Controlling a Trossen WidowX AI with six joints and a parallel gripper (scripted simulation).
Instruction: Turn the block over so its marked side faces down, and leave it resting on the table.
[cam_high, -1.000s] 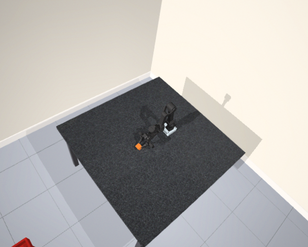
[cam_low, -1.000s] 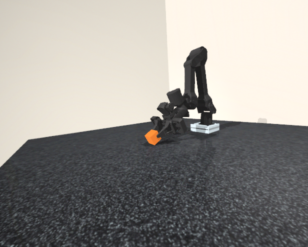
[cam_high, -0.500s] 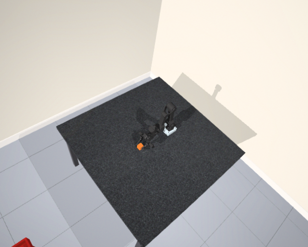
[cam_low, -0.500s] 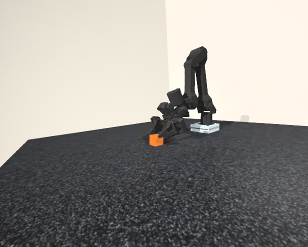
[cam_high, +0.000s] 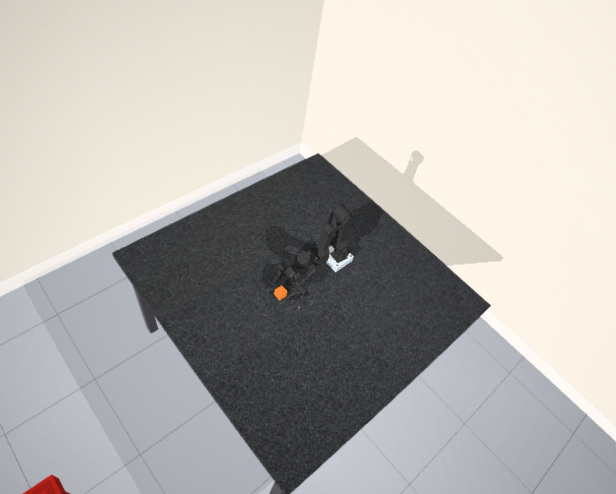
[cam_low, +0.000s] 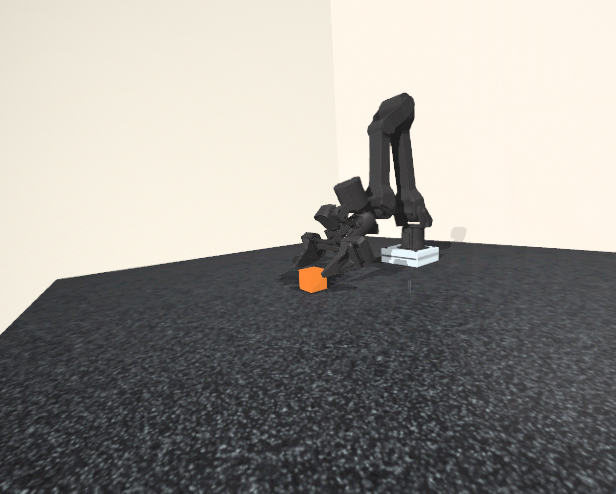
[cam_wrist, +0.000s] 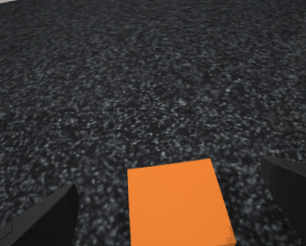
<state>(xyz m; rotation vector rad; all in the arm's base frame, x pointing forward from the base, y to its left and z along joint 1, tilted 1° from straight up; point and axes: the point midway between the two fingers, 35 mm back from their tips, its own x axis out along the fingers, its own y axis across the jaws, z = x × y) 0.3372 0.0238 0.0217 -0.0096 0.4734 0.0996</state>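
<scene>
The orange block (cam_high: 280, 292) (cam_low: 311, 280) (cam_wrist: 179, 207) rests on the dark table (cam_high: 329, 370) (cam_low: 308, 401) (cam_wrist: 150, 90). No marked side shows on its visible faces; its underside and the side towards the arm are hidden. My gripper (cam_high: 284, 289) (cam_low: 311, 271) (cam_wrist: 170, 179) is wide open, tilted low and reaching out from the arm. Its fingertips stand on either side of the block. In the wrist view there is a gap between the block and each finger. Nothing is held.
The arm's white base (cam_high: 339, 262) (cam_low: 410, 256) stands behind the block, towards the pale walls. The arm folds up high above the base. A red object (cam_high: 47, 486) lies on the floor beyond the table, at the lower left of the top view.
</scene>
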